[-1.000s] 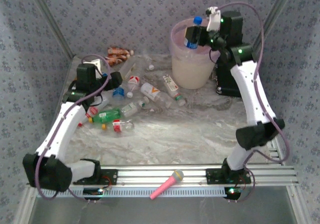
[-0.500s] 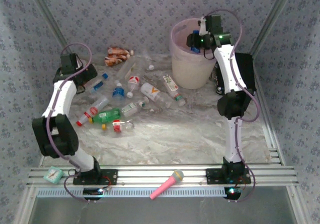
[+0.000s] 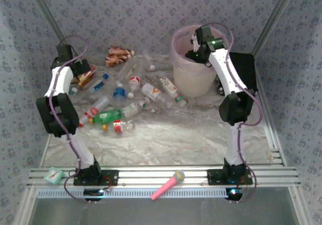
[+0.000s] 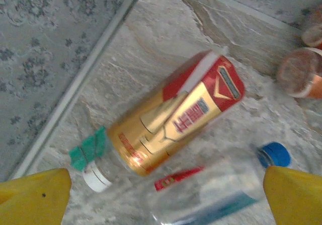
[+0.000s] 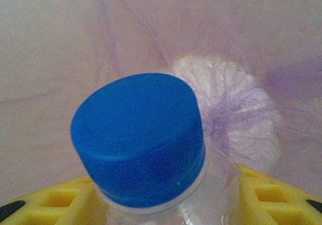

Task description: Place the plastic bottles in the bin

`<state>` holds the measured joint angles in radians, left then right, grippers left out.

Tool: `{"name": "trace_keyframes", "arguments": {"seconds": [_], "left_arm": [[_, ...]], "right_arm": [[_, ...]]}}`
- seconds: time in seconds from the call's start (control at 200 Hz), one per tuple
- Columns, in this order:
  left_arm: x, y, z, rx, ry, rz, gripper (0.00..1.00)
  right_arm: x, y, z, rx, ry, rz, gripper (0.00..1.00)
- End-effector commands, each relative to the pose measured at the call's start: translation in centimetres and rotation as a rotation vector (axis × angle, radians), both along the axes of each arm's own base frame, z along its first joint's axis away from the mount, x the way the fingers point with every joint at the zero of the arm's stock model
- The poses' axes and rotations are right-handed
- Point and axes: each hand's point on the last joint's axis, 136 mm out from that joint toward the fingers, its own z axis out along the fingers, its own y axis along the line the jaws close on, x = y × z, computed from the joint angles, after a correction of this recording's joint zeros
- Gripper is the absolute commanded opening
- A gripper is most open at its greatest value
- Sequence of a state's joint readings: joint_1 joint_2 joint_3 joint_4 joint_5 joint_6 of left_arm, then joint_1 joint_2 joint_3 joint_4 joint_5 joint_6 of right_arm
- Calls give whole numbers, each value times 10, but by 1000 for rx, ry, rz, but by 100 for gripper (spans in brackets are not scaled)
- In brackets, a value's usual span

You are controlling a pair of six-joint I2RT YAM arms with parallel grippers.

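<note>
Item: blue-capped bottle [image 5: 138,139], pointing cap-first into the bin [image 3: 193,79] at one o'clock. The right gripper [image 3: 196,47] is clenching its jaws on it, seemingly for the drop.
Item: gold-labelled bottle [image 4: 176,119], lying on the worktop [image 3: 191,134] at ten o'clock. The left gripper [image 4: 164,195] is hovering above, jaws spread wide, likely to straddle it.

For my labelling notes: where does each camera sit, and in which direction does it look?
Top external: above and behind the bases, looking down over the table; both arms whole.
Left wrist: on the left arm, looking down at a red-and-gold bottle and a clear bottle; yellow fingertips wide apart.
Right wrist: on the right arm, looking into the bin; yellow fingers hold a blue-capped bottle.
Shared: top external also shows the red-and-gold bottle and the bin.
</note>
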<state>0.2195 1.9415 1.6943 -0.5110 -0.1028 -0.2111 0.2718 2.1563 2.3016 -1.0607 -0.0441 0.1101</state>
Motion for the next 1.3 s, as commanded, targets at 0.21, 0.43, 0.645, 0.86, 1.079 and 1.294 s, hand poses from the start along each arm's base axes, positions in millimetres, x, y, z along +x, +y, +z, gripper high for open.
{"name": "trace_keyframes", "arguments": {"seconds": [0.21, 0.43, 0.645, 0.86, 1.079, 1.294], "left_arm": [[28, 8, -21, 97, 108, -141, 100], [40, 9, -36, 122, 203, -236, 100], [50, 5, -51, 133, 208, -310, 100], [56, 6, -65, 130, 229, -339, 100], [56, 8, -85, 100, 286, -348, 100], [51, 19, -104, 99, 335, -312, 93]], "right_arm": [[-45, -14, -3, -70, 76, -6, 52], [-30, -21, -10, -60, 65, -27, 63], [-31, -17, 7, -43, 31, 5, 83], [-44, -7, 60, 78, -55, 77, 91], [-61, -13, 122, 161, -229, 82, 94], [-77, -21, 152, 179, -340, 72, 94]]}}
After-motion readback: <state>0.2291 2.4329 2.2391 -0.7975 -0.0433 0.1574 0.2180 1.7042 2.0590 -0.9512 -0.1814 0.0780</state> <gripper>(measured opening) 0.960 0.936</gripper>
